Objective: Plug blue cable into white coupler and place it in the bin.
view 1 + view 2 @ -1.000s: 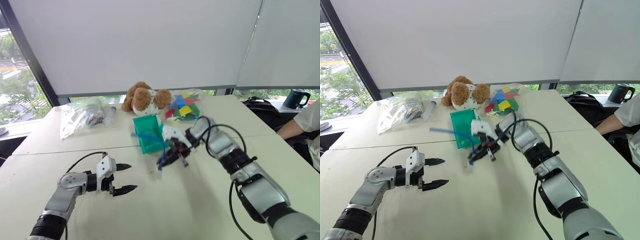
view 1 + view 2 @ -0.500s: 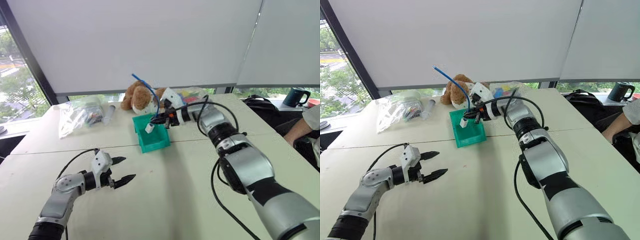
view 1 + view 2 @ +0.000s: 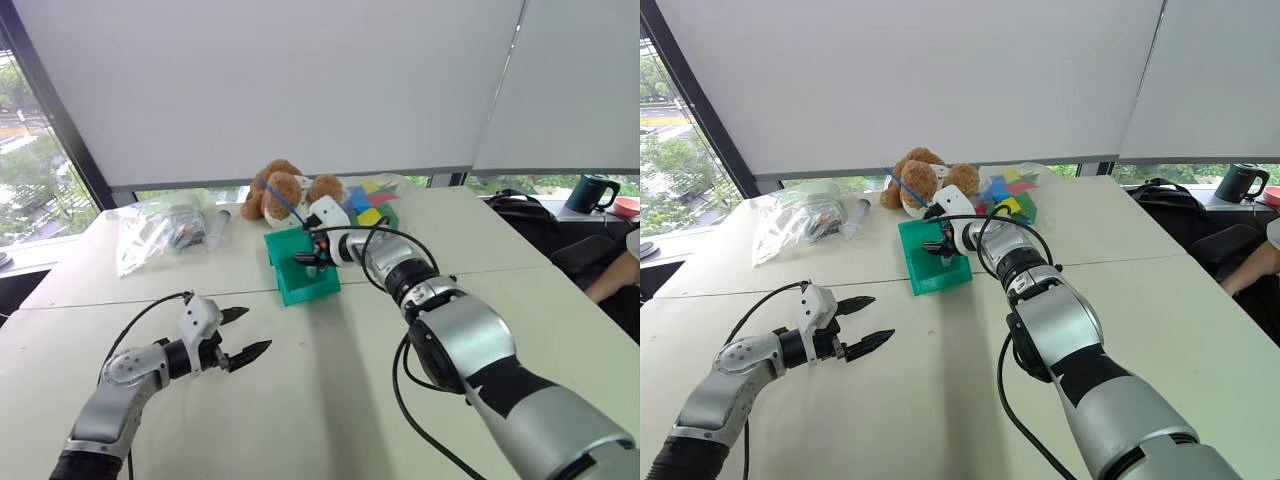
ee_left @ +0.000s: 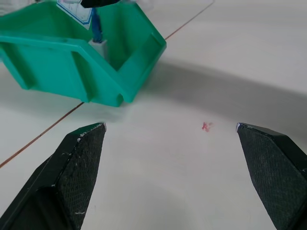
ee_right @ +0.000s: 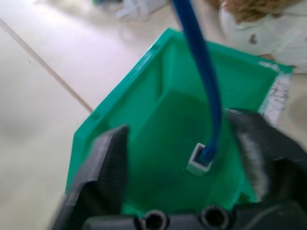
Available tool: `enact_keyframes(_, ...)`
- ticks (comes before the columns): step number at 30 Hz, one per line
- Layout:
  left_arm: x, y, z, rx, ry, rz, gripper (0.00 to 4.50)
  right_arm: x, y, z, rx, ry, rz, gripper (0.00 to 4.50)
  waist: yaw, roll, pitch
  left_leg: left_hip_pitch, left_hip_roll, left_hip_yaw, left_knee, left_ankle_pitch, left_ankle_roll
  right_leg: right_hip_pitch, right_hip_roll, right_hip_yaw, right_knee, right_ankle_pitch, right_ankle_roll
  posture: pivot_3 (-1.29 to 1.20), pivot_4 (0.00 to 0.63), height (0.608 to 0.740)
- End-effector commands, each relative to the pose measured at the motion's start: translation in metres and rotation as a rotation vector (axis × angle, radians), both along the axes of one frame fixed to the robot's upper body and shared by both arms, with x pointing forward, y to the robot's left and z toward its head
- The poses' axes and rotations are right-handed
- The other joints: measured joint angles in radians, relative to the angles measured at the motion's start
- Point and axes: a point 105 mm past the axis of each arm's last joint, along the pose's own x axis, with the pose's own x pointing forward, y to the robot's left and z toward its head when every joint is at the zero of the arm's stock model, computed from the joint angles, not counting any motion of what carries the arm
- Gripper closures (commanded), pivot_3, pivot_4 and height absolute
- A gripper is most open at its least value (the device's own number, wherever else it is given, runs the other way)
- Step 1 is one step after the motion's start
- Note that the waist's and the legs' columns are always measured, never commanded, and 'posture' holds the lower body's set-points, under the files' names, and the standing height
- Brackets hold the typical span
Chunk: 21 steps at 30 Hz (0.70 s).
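Observation:
The teal-green bin (image 3: 296, 284) stands mid-table in front of a stuffed toy. My right gripper (image 3: 311, 260) hovers over the bin's inside, open. In the right wrist view its fingers (image 5: 108, 158) stand wide apart on either side of the white coupler (image 5: 198, 163), and neither finger touches it. The blue cable (image 5: 201, 72) is plugged into the coupler and rises out of the bin, leaning toward the toy (image 3: 282, 199). My left gripper (image 3: 252, 330) is open and empty above the table, nearer than the bin and to its left; the bin (image 4: 72, 52) lies ahead of it.
A brown and white stuffed toy (image 3: 287, 193) sits right behind the bin. A clear bag (image 3: 155, 232) and a tube (image 3: 216, 229) lie at the back left, a bag of coloured blocks (image 3: 368, 210) at the back right. A dark mug (image 3: 590, 195) and a person's arm (image 3: 615, 277) are at far right.
My right gripper carried the cable and coupler from in front of the bin up over it, lowered them inside, then opened. The left gripper rose slightly.

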Motion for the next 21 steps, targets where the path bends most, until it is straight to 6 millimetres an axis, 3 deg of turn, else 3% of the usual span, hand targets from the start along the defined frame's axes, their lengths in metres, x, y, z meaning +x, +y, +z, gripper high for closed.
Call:
enact_keyframes(1, -0.001, 0.008, 0.014, -0.013, -0.027, 0.045, 0.0, 0.006, -0.003, 0.055, 0.159, -0.101, -0.061, 0.1, -0.002, 0.0, 0.0, 0.0, 0.0, 0.0, 0.0, 0.0, 0.0, 0.0, 0.0, 0.0, 0.0, 0.0, 0.0, 0.0, 0.15, 0.74)
enact_keyframes(4, -0.002, 0.009, 0.017, -0.032, -0.018, 0.059, 0.0, 0.009, -0.019, 0.083, 0.266, -0.124, -0.1, 0.1, -0.002, -0.001, 0.002, 0.0, 0.0, 0.0, 0.0, 0.0, 0.0, 0.0, 0.0, 0.0, 0.0, 0.0, 0.0, 0.0, 0.15, 0.74)
enact_keyframes(10, -0.001, 0.012, 0.03, -0.047, -0.014, 0.072, 0.0, 0.003, -0.059, 0.101, 0.243, -0.137, -0.024, 0.1, 0.003, -0.002, 0.004, 0.0, -0.002, 0.0, 0.0, 0.0, 0.0, 0.001, 0.002, 0.0, -0.001, 0.0, 0.0, 0.0, 0.15, 0.74)
enact_keyframes(15, 0.0, 0.017, 0.053, -0.131, -0.017, 0.09, 0.0, -0.035, -0.094, 0.083, 0.199, -0.066, 0.162, 0.1, 0.011, -0.003, 0.005, -0.001, -0.002, 0.0, 0.0, 0.0, 0.0, 0.002, 0.004, 0.0, -0.002, 0.0, 0.0, 0.0, 0.15, 0.74)
enact_keyframes(21, -0.009, 0.031, 0.061, -0.113, 0.005, 0.109, 0.0, -0.098, -0.124, 0.042, 0.173, 0.039, 0.177, 0.1, 0.002, 0.0, 0.01, 0.0, -0.001, -0.002, 0.0, 0.0, 0.0, 0.002, 0.005, 0.001, -0.002, -0.001, 0.001, 0.0, 0.15, 0.74)
